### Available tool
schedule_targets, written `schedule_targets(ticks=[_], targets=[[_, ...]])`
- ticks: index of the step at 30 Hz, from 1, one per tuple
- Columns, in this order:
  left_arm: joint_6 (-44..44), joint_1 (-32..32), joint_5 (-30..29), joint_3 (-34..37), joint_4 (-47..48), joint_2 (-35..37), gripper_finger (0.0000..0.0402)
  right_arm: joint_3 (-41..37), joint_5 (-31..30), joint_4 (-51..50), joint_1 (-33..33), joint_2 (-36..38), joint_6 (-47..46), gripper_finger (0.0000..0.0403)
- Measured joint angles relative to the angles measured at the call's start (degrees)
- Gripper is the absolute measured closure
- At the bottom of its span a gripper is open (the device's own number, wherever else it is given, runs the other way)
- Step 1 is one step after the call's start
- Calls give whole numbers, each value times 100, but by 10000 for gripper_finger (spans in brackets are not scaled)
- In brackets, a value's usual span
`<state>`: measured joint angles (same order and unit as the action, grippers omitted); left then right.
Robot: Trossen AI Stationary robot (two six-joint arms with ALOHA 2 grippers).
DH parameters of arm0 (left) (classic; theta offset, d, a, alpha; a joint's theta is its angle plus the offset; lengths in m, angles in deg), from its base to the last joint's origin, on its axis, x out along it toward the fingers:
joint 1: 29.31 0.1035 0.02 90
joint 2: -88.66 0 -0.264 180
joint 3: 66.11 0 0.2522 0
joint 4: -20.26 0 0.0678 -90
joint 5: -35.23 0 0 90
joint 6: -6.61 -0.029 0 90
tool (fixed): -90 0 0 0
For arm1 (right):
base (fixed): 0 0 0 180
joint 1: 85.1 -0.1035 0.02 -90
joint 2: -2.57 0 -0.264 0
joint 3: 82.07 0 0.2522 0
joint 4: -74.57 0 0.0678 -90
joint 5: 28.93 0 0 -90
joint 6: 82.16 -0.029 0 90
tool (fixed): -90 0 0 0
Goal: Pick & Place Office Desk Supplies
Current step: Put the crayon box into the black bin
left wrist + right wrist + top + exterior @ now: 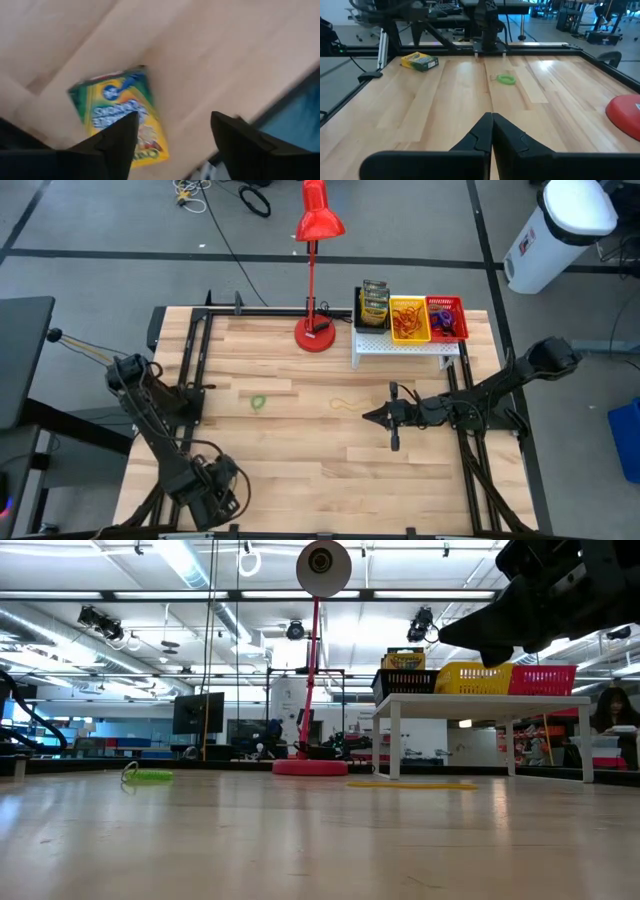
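Mesh bins, crayon boxes and rubber bands spread over a wooden table (300,470), ordered large to small. Left arm folded over near left corner, left gripper (172,137) with fingers spread wide, hanging above a loose crayon box (120,112) lying flat by the left edge, seen also from the right wrist (420,60). Right arm stretched in from right edge, right gripper (372,417) pinched together, empty, raised over mid-table. Tall red desk lamp (317,240) planted at the far edge. White riser shelf (405,346) at far right corner, carrying three bins in a row: black mesh bin (373,308) holding upright crayon boxes, yellow mesh bin (409,319) with tangled bands, red mesh bin (446,318) with darker bands. Green rubber band (259,403) left of centre; tan rubber band (343,404) just ahead of closed right fingertips.
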<state>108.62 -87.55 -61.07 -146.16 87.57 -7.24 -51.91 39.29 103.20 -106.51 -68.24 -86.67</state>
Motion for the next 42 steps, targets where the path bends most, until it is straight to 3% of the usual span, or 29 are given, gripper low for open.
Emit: schedule_targets(ticks=[4, 10, 14, 21, 28, 32, 36, 42], targets=[[156, -75, 200, 376, -5, -2, 118, 0, 89, -37, 0, 0, -18, 384], [316, -113, 35, 901, -253, -9, 125, 0, 149, -33, -1, 2, -18, 384], [167, -101, -18, 1095, -1010, -9, 145, 0, 149, -26, -2, 2, -18, 384], [281, -88, 516, 1096, -1033, -329, 185, 0, 151, -31, 0, 2, -16, 384], [-31, 34, 486, 970, -927, -513, 273, 2, 151, -33, 0, 2, -13, 384], [-769, 195, -9, 761, -732, -538, 323, 2, 151, -33, 0, 2, -11, 384], [-1784, 536, -843, 705, -833, -535, 342, 2, 151, -33, 0, 2, -11, 384], [-4720, 1579, -1469, 705, -2117, -538, 345, 2, 151, -36, 0, 2, -7, 384]])
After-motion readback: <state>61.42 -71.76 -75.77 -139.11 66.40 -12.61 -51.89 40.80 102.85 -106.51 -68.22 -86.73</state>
